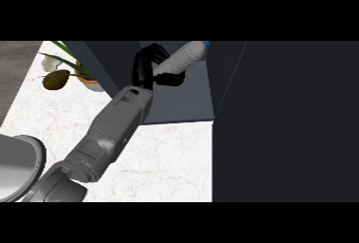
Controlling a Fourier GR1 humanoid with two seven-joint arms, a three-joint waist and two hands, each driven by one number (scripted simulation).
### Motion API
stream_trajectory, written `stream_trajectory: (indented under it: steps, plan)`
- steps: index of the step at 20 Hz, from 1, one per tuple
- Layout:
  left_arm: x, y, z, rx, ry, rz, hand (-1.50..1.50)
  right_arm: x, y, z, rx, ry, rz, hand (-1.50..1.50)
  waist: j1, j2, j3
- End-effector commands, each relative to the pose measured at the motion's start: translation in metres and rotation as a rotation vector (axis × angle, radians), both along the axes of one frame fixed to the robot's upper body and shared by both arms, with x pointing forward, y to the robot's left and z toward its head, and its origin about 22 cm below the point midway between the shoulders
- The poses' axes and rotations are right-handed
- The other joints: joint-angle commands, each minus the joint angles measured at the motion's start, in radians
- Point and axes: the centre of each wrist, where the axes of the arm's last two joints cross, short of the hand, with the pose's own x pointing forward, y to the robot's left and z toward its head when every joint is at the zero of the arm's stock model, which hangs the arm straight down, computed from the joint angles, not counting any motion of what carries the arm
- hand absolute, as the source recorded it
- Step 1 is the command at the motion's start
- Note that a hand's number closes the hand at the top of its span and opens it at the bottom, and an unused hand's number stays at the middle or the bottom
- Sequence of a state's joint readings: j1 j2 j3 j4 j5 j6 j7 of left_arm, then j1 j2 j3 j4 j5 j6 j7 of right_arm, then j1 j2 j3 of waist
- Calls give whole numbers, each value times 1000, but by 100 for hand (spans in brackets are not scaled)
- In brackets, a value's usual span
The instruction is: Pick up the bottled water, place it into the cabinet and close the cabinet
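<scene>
A clear water bottle [184,56] with a blue cap is held tilted, cap pointing up and to the right, inside the open cabinet [179,104]. My left hand [145,61] is shut on its lower part, fingers on one side and thumb below, and hides the base. The grey forearm runs from the lower left up to the cabinet's opening. The bottle hangs above the cabinet's grey floor, its cap end near the right wall. The dark cabinet door [294,123] stands open and fills the right half of the view. My right hand does not show.
A potted green plant [84,76] and a brown rounded object [56,79] stand left of the cabinet. A grey round vessel [17,166] sits at the lower left edge. White marble counter [168,161] lies in front of the cabinet.
</scene>
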State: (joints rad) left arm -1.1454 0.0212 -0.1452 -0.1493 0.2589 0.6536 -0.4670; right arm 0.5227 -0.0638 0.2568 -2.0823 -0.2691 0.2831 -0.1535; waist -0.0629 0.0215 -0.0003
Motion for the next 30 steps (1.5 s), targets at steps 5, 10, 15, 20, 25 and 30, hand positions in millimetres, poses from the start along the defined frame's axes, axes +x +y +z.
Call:
stream_trajectory:
  steps: [5,10,15,20,25,30]
  plan:
    - [5,34,-3,113,-12,107,-150,1,19,-5,24,-3,27,-150,-11,9,-1]
    - [1,25,-9,93,26,93,-150,8,11,-12,19,-4,7,-150,2,5,0]
    - [2,42,-12,93,30,136,-150,2,6,-4,7,-18,16,-150,-7,8,-1]
    - [1,49,-13,16,-44,64,-150,11,4,0,7,-32,17,-150,8,9,-2]
    - [12,50,13,-137,-122,-43,-150,5,10,-12,13,-16,1,-150,22,-4,-1]
    - [1,39,-6,-259,-191,-147,-150,-2,5,4,3,-25,2,-150,33,-10,-1]
